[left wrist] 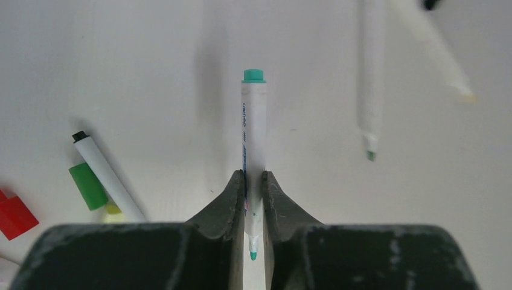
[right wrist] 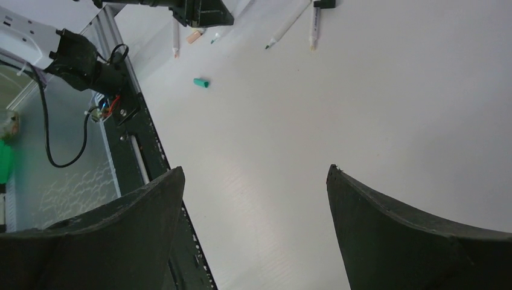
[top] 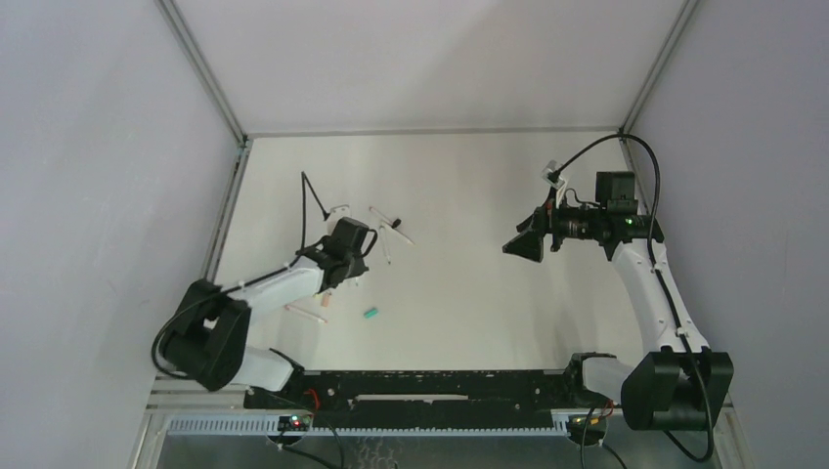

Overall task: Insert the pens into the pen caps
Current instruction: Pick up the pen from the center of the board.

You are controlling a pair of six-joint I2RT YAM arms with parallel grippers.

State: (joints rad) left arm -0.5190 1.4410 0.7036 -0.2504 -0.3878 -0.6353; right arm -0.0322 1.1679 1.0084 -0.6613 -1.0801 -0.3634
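Note:
My left gripper (left wrist: 253, 175) is shut on a white pen (left wrist: 253, 130) with a teal end cap and a teal tip, holding it near the tip just above the table. In the top view the left gripper (top: 347, 256) sits at the left middle. A loose teal pen cap (top: 370, 314) lies below and right of it, and also shows in the right wrist view (right wrist: 201, 83). A green cap (left wrist: 88, 186) and a red cap (left wrist: 13, 214) lie left of the fingers, beside a black-ended pen (left wrist: 105, 175). My right gripper (top: 523, 244) is open and empty, raised at the right (right wrist: 256, 172).
Two more pens (top: 391, 225) lie behind the left gripper, blurred in the left wrist view (left wrist: 371, 78). Another pen (top: 305, 313) with a peach cap (top: 326, 303) by it lies near the left arm. The black base rail (top: 440, 386) runs along the near edge.

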